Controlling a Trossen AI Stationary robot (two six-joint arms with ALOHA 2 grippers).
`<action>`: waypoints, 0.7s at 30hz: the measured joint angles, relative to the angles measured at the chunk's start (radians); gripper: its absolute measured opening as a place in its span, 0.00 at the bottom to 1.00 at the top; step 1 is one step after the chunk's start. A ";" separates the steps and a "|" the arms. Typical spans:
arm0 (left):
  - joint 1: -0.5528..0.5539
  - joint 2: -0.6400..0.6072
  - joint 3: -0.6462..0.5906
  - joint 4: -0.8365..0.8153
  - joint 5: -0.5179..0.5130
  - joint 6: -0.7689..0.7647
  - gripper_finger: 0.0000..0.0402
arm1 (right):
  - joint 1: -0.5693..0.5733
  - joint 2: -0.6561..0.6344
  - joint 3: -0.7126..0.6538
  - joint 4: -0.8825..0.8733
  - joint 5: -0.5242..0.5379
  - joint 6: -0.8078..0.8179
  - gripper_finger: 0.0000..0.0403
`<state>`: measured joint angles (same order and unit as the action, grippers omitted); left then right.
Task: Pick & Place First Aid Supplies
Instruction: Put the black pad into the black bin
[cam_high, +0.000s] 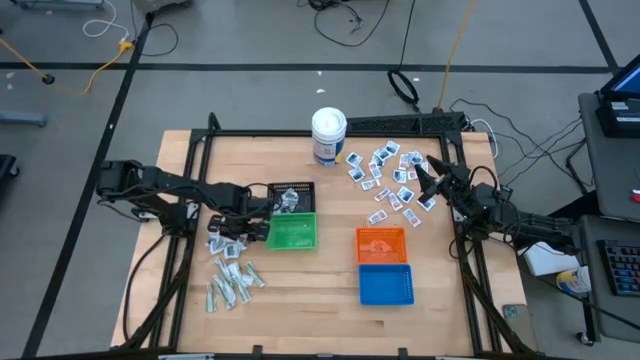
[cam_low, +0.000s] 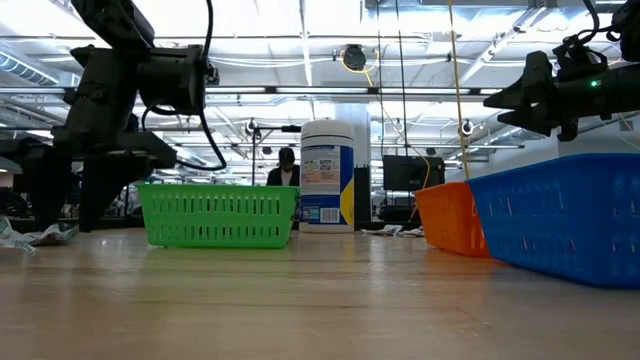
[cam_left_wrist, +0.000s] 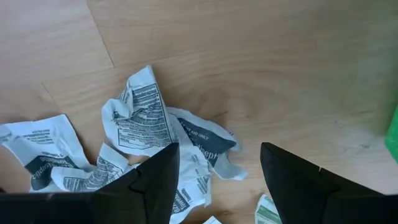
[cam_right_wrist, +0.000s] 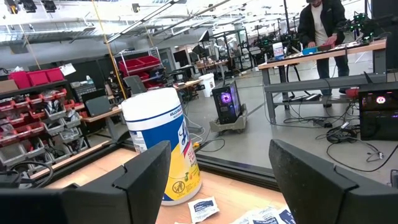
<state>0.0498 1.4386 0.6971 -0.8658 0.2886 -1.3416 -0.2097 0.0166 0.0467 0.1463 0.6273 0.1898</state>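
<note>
Near-left of the table lie pale grey-white strip packets (cam_high: 228, 288), and just beyond them the left gripper (cam_left_wrist: 217, 180) hangs w/ jaws part open, holding nothing, over crumpled white packets (cam_left_wrist: 146, 124) w/ dark print, left of the green basket (cam_high: 293, 232). Risk: they overlap, so a close could pinch two at once or just skid off the thin wrap. Far right, white-and-blue square packets (cam_high: 385, 180) lie scattered by the canister (cam_high: 328, 135); right gripper (cam_right_wrist: 217, 186) hovers above them, also part open and empty.

Pale wooden table (cam_high: 330, 290) under four baskets (cam_high: 383, 264), a white canister (cam_high: 328, 136), and scattered packets (cam_high: 390, 182).
</note>
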 joint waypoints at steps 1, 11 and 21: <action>0.000 -0.004 0.000 -0.001 0.000 -0.006 0.57 | 0.000 0.000 0.000 0.000 0.000 0.000 0.66; 0.004 -0.013 0.000 0.001 -0.007 -0.161 0.57 | 0.000 0.000 0.000 0.000 0.000 0.000 0.66; 0.017 -0.015 0.001 0.039 -0.018 -0.160 0.57 | 0.000 0.000 0.000 0.000 0.000 0.000 0.66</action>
<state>0.0666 1.4235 0.6979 -0.8266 0.2703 -1.5021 -0.2100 0.0162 0.0471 0.1463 0.6273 0.1898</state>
